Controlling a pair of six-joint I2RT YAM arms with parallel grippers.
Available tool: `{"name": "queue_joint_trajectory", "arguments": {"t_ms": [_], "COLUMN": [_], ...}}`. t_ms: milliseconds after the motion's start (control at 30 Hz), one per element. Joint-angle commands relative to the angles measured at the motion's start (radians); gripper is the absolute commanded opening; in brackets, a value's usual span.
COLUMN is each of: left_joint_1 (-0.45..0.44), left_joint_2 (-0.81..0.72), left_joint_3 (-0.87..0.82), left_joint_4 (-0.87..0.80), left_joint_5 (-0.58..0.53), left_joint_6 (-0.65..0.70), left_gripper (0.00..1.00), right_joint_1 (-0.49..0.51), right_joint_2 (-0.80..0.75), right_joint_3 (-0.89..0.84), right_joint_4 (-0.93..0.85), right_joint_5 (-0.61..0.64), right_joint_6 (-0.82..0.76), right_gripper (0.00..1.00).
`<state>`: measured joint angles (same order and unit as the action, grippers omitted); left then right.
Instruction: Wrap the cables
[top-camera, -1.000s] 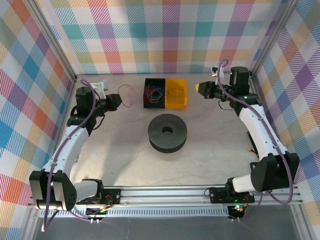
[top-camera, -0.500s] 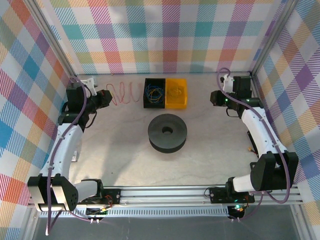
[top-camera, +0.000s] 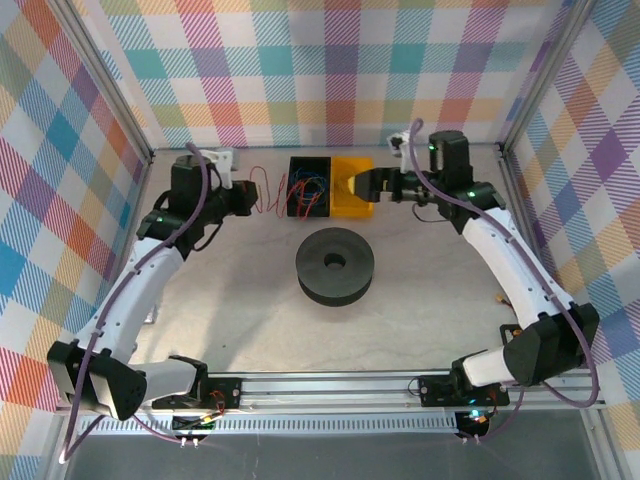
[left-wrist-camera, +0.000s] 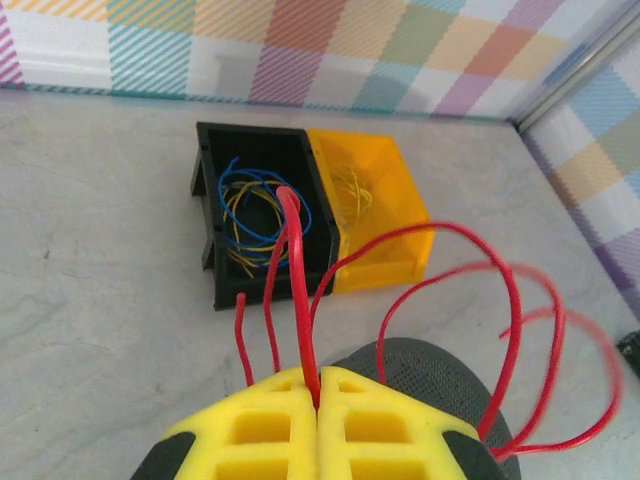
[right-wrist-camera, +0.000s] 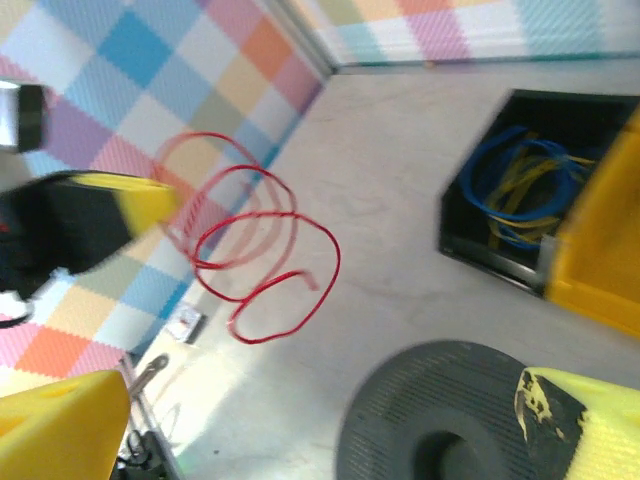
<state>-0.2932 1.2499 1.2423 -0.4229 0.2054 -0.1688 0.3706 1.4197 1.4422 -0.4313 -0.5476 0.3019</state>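
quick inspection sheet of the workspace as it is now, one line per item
surface: grey table, bare around the spool
job's things: red wire in loose coils off the left gripper; spool mid-table
clutter: black bin holding blue and yellow wires; yellow bin touching it
grippers: left gripper shut on red wire; right gripper open, empty, at the yellow bin
cables: purple cables along both arms
surroundings: checked walls

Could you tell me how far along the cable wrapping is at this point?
Done: the left gripper has its fingers shut on the red wire. In hand: the wire springs out in loose coils toward the black bin, while the right gripper stands open at the yellow bin, holding nothing. Left: all of the wrapping; the black spool sits bare, with no wire around it.
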Motion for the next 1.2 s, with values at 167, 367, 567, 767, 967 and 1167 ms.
{"name": "queue_joint_trajectory", "arguments": {"t_ms": [167,367,567,767,967,1167], "left_joint_1": [-0.077,-0.086,-0.089,-0.090,-0.090,-0.090], "left_joint_2": [0.034,0.031,0.023,0.004,-0.010,-0.017], "left_joint_3": [0.037,0.040,0.042,0.040,0.040,0.045], "left_joint_4": [-0.018,-0.024,-0.027,-0.029,-0.023,-0.029], "left_joint_5": [-0.129,-0.136,-0.136,-0.141,-0.131,-0.132], "left_joint_6": [0.012,0.014,0.020,0.026,0.028,0.026], "left_gripper": [0.00,0.00,0.00,0.00,0.00,0.00], "right_joint_1": [0.149,0.202,0.226,0.226,0.229,0.235], "right_joint_2": [0.197,0.270,0.326,0.352,0.377,0.402], "right_joint_3": [0.103,0.124,0.146,0.162,0.170,0.175], "right_joint_4": [-0.074,-0.051,-0.045,-0.045,-0.038,-0.025], "right_joint_5": [0.193,0.220,0.251,0.238,0.232,0.224], "right_joint_6": [0.026,0.057,0.078,0.082,0.091,0.095], "right_gripper": [1.00,0.89,0.63,0.42,0.26,0.16]}}
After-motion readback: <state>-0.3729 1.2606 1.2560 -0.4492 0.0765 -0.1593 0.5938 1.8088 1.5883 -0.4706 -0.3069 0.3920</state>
